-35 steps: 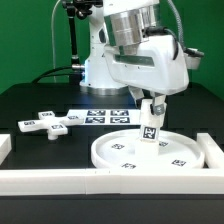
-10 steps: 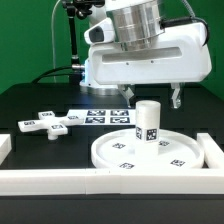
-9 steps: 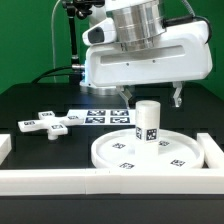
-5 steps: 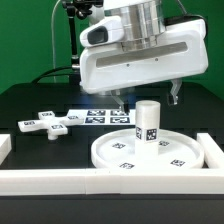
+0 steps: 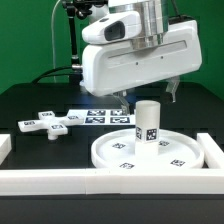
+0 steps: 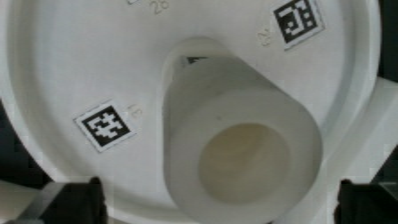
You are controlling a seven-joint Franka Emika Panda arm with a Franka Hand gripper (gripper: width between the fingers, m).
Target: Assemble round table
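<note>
The large rimmed round disc [image 5: 120, 152] lies flat on the black table at the front right. The short cylindrical post [image 5: 148, 122] stands upright on its middle, tags facing front. My gripper [image 5: 147, 95] hangs just above the post, open and empty, one finger on each side and clear of it. In the wrist view I look down on the post's top [image 6: 249, 150] and the disc [image 6: 107, 60], with my fingertips [image 6: 80, 200] spread wide on either side. The cross-shaped piece [image 5: 50, 123] stands on its short stem on the table at the exterior view's left, apart from the disc.
The marker board [image 5: 108, 116] lies flat behind the disc. The white rectangular border wall [image 5: 100, 182] runs along the table's front and up the exterior view's right side [image 5: 213, 150]. The arm's base stands at the back.
The gripper, shut on the post 3.5 s ago, has let it go and lifted. Over the last second it turned and drifted slightly toward the exterior view's left. The post stays upright.
</note>
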